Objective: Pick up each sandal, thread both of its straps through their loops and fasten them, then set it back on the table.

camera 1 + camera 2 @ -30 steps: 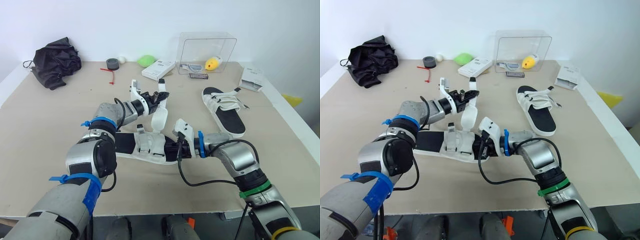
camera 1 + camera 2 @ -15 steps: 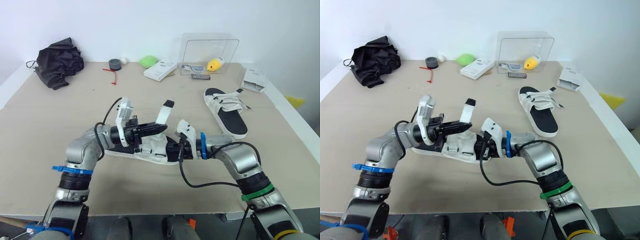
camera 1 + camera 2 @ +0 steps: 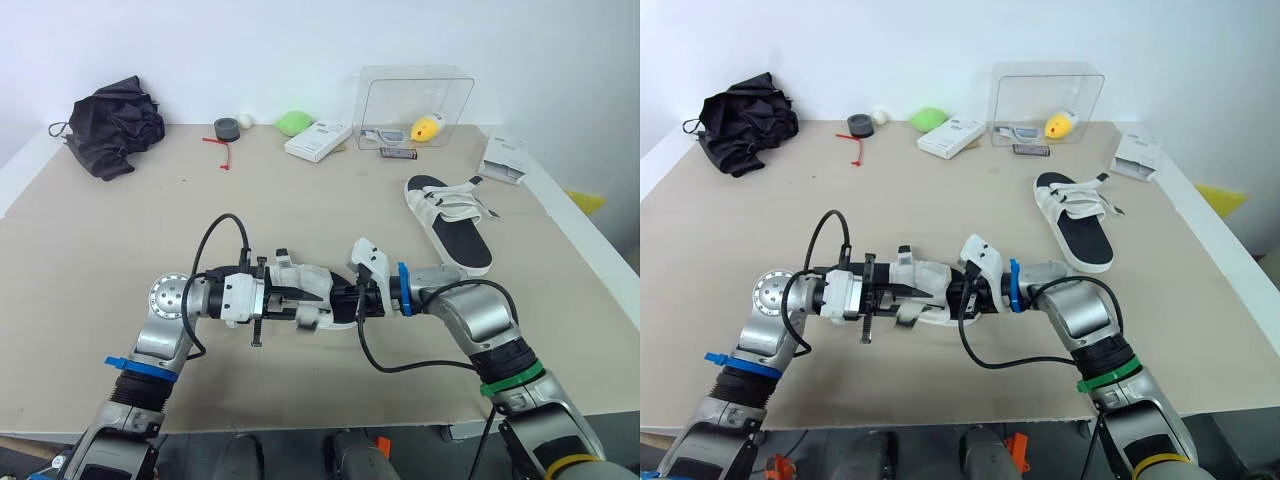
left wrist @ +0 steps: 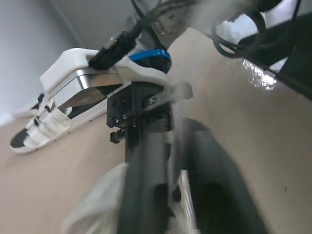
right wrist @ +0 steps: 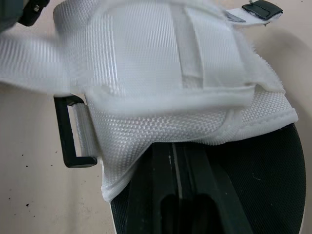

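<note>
While the right tool (image 3: 342, 300) pinches the white-strapped black sandal (image 3: 305, 283), fastening looks unfinished; I cannot tell the left tool's (image 3: 290, 303) grip. The twin sandal (image 3: 455, 235) lies far right, untouched.

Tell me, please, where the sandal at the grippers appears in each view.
Left eye view: sandal at centre, nearer the robot than the other sandal.
Right eye view: sandal at centre again.
Left wrist view: sandal is a white blur near the camera.
Right wrist view: sandal close up, strap over sole.
Shared landmark: the other sandal, in both eye views and the left wrist view.
</note>
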Tool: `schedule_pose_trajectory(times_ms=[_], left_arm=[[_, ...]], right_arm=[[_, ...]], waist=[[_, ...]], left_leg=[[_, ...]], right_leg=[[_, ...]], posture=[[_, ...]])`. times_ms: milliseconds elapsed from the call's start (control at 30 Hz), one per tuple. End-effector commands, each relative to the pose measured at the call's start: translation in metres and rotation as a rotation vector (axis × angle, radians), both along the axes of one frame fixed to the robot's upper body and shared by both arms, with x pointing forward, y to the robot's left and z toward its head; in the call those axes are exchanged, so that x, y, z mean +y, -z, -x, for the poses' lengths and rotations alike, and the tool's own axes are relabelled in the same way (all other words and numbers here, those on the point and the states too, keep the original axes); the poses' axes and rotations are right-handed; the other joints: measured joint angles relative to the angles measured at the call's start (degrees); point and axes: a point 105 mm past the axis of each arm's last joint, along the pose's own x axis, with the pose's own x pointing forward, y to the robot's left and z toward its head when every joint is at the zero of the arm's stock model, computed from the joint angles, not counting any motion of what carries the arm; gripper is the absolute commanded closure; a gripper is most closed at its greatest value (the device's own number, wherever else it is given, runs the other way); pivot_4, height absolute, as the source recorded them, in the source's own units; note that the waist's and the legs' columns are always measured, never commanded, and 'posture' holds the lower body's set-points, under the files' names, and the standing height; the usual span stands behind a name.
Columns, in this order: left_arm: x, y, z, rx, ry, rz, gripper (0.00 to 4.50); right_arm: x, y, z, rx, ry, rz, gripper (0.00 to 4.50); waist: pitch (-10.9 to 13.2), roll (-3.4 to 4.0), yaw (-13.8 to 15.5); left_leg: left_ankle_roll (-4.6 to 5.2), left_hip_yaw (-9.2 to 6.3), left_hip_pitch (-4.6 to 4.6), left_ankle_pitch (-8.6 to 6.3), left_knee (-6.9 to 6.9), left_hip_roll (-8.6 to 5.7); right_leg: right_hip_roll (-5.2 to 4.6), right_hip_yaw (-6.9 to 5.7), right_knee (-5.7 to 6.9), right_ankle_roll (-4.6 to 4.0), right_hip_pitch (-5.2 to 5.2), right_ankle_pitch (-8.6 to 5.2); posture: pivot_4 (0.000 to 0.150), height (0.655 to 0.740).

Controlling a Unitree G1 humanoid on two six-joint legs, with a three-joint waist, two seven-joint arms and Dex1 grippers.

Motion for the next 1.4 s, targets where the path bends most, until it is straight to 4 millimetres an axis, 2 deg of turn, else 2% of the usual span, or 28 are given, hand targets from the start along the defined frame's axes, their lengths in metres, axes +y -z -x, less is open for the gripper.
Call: schedule_pose_trajectory(times_ms=[33,167,333,433,500,567,600,633,733,833,933,1100,1267,1367,1400], left_arm=[[0.002,-0.007,0.001,-0.07,0.039,-0.026,1.71],[0.024,0.003,0.01,0.037,0.105,-0.172,1.71],[0.05,-0.011,0.004,0.273,0.041,-0.276,1.71],[0.06,-0.012,0.019,0.677,-0.003,-0.331,1.71],[0.062,-0.005,0.034,0.864,-0.003,-0.385,1.71],[0.065,0.017,0.055,0.973,-0.035,-0.479,1.71],[0.064,0.028,0.059,1.03,-0.087,-0.501,1.71],[0.061,0.036,0.059,1.088,-0.144,-0.483,1.71],[0.049,0.04,0.05,1.249,-0.244,-0.357,1.71],[0.038,0.042,0.041,1.302,-0.305,-0.281,1.71],[0.02,0.048,0.023,1.305,-0.383,-0.231,1.71],[0.003,0.046,0.022,1.334,-0.355,-0.217,1.71],[-0.003,0.049,0.022,1.353,-0.353,-0.231,1.71],[-0.005,0.045,0.024,1.357,-0.32,-0.241,2.45],[-0.006,0.042,0.024,1.36,-0.307,-0.239,2.99]], right_arm=[[-0.013,0.028,0.0,0.078,0.058,0.086,4.5],[-0.014,0.027,-0.001,0.072,0.057,0.087,4.5],[-0.015,0.027,-0.003,0.062,0.058,0.091,4.5],[-0.014,0.026,-0.003,0.061,0.047,0.087,4.5],[-0.014,0.026,-0.003,0.059,0.046,0.088,4.5],[-0.012,0.024,-0.004,0.057,0.043,0.085,4.5],[-0.012,0.024,-0.004,0.057,0.042,0.082,4.5],[-0.012,0.024,-0.004,0.056,0.04,0.082,4.5],[-0.012,0.025,-0.003,0.058,0.041,0.084,4.5],[-0.012,0.026,-0.002,0.062,0.041,0.083,4.5],[-0.011,0.026,-0.001,0.063,0.038,0.083,4.5],[-0.01,0.024,-0.002,0.061,0.041,0.081,4.5],[-0.011,0.025,0.0,0.063,0.044,0.083,4.5],[-0.011,0.025,0.0,0.064,0.045,0.085,4.5],[-0.011,0.025,0.0,0.063,0.046,0.084,4.5]], waist=[[0.0,0.0,0.0],[0.0,0.01,-0.1],[0.0,0.0,-0.2],[0.0,0.01,-0.3],[0.1,-0.1,-0.4],[0.1,-0.05,-0.3],[0.1,-0.03,-0.5],[0.2,0.01,-0.5],[0.2,-0.06,-0.2],[0.2,-0.04,-0.1],[0.2,-0.06,-0.1],[0.2,-0.12,-0.2],[0.2,-0.12,-0.1],[0.2,-0.12,-0.1],[0.2,-0.12,-0.1]], left_leg=[[0.0,0.0,0.0,0.0,0.0,0.0],[0.02,0.0,0.0,0.0,0.0,0.02],[0.04,-0.01,-0.02,-0.01,-0.02,0.09],[0.04,-0.01,-0.01,-0.01,-0.01,0.12],[0.05,0.01,-0.03,0.0,0.0,0.16],[0.13,0.02,0.01,-0.06,-0.05,0.15],[0.17,0.02,0.01,-0.08,-0.05,0.17],[0.28,0.1,0.04,-0.15,-0.07,0.22],[0.31,-0.04,0.03,-0.16,-0.04,0.27],[0.41,-0.07,0.03,-0.1,0.01,0.31],[0.43,-0.06,0.05,-0.08,0.03,0.26],[0.42,-0.08,0.04,-0.09,0.0,0.13],[0.41,-0.15,0.04,-0.1,-0.05,0.13],[0.41,-0.14,0.04,-0.09,-0.03,0.1],[0.41,-0.12,0.03,-0.09,-0.02,0.08]], right_leg=[[0.0,0.0,0.0,0.0,0.0,0.0],[0.04,0.0,0.01,0.04,-0.01,0.02],[0.07,-0.04,0.02,-0.02,-0.06,-0.01],[0.07,-0.05,0.02,-0.08,-0.06,-0.04],[0.08,-0.05,0.03,-0.09,-0.1,-0.05],[0.06,-0.06,0.02,-0.14,-0.09,-0.12],[0.07,-0.09,0.03,-0.17,-0.1,-0.14],[0.07,-0.06,0.03,-0.23,-0.11,-0.18],[0.12,-0.19,0.06,-0.29,-0.11,-0.21],[0.12,-0.3,0.09,-0.31,-0.11,-0.22],[0.07,-0.31,0.08,-0.32,-0.09,-0.22],[0.04,-0.25,0.08,-0.23,0.0,-0.16],[0.08,-0.29,0.08,0.02,0.0,-0.01],[0.05,-0.27,0.07,-0.12,0.02,-0.09],[0.04,-0.24,0.07,-0.15,0.01,-0.11]], posture=[[0.15,0.74],[0.15,0.74],[0.15,0.74],[0.15,0.74],[0.15,0.74],[0.15,0.74],[0.15,0.74],[0.15,0.74],[0.15,0.74],[0.15,0.74],[0.15,0.74],[0.15,0.74],[0.15,0.74],[0.15,0.74],[0.15,0.74]])
